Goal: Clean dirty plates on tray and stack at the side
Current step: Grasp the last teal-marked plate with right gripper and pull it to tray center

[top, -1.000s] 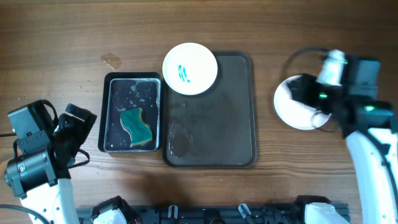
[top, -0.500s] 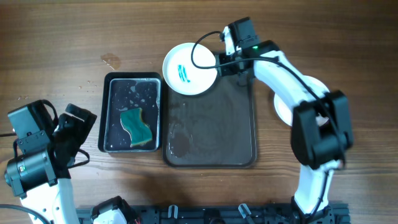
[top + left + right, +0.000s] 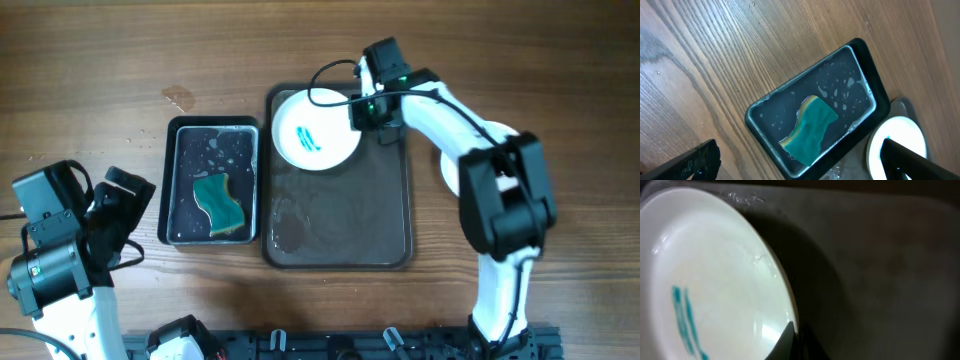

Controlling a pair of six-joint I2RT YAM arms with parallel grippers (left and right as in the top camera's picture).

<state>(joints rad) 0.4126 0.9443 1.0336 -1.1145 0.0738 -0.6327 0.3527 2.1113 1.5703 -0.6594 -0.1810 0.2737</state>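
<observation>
The smeared plate (image 3: 316, 131) lies directly left of the right gripper (image 3: 362, 112), which pinches its rim over the tray (image 3: 385, 225)'s far corner. A plain plate (image 3: 452, 172) sits outside the tray, behind that arm. The left gripper (image 3: 800, 150) hangs spread wide just left of the black tray (image 3: 166, 180) with the sponge.

We find no readable text, label, brand or number in any view. The teal strokes (image 3: 312, 137) on the plate (image 3: 324, 120) seem a smear, not writing.
</observation>
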